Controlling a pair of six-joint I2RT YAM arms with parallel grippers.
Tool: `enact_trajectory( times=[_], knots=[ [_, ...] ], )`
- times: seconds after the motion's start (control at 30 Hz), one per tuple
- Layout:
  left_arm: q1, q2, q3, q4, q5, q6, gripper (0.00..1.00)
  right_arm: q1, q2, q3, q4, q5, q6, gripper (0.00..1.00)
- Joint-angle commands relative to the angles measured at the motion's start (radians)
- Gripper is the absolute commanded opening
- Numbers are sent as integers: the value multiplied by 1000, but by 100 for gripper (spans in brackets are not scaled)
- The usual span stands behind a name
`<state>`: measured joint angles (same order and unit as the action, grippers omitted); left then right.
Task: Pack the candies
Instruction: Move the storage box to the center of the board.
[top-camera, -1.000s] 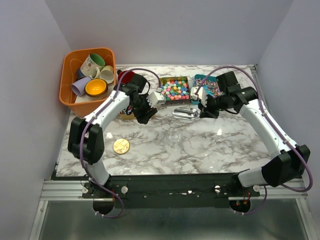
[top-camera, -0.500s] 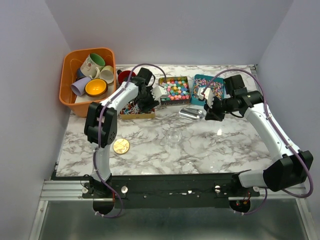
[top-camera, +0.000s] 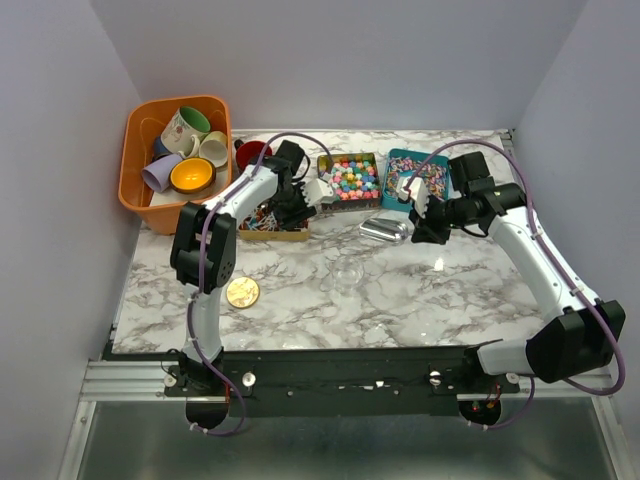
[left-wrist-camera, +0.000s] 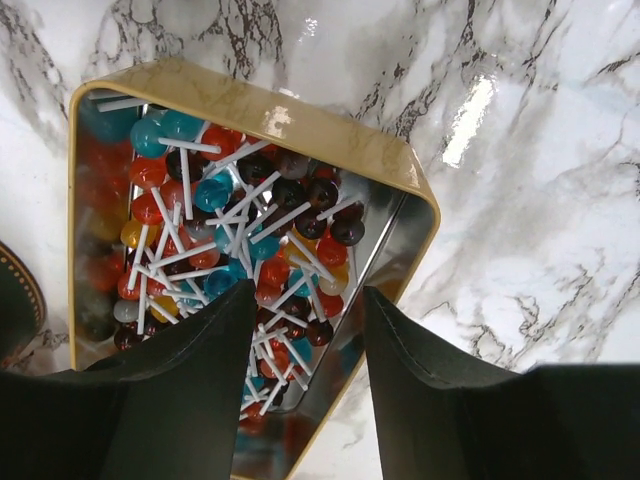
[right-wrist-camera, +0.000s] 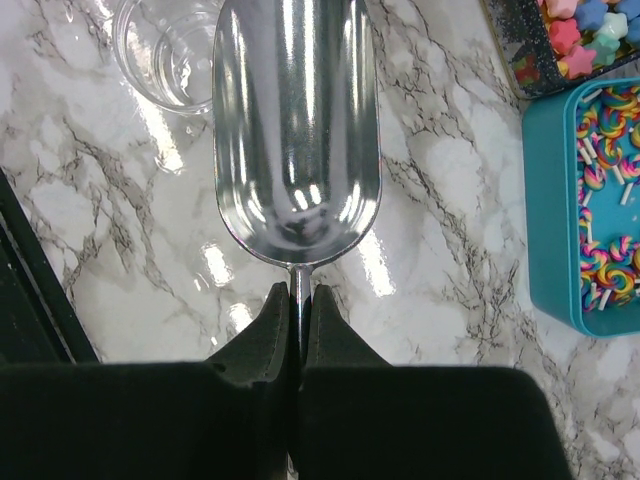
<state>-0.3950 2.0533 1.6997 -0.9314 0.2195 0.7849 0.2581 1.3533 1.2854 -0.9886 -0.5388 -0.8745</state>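
Left gripper (left-wrist-camera: 306, 300) now further up frame, above lollipop tin (left-wrist-camera: 300, 125), fingers apart (gripping nothing). Right gripper (right-wrist-camera: 298, 300) pinches metal scoop (right-wrist-camera: 297, 130) handle, right of centre. Candies (top-camera: 348, 178) sit in tray (top-camera: 348, 156), top centre.

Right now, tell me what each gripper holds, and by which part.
Right gripper: the metal scoop, pinched by its thin handle. Left gripper: nothing, open over the lollipop tin.

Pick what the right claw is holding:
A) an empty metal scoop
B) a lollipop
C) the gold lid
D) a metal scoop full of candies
A: the right claw is shut on the thin handle of the metal scoop, whose bowl shows only bare shiny metal.
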Motion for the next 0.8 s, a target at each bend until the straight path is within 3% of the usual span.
enact_trajectory(
  times=[0.0,0.23,0.43,0.63,0.77],
  knots=[
    [-7,-67,-67,9,49,-30,58,-6,-28,-14,13,-24,12,1],
    [-5,-205,-115,40,109,-7,64,-7,-36,-26,18,-35,23,1],
    [-5,-226,-192,-50,144,47,64,-8,-45,-32,19,-38,22,1],
    [-8,-226,-275,97,77,20,64,-6,-59,-40,12,-59,29,1],
    [-13,-165,-233,74,95,48,62,-6,-60,-43,8,-66,29,1]
  ],
)
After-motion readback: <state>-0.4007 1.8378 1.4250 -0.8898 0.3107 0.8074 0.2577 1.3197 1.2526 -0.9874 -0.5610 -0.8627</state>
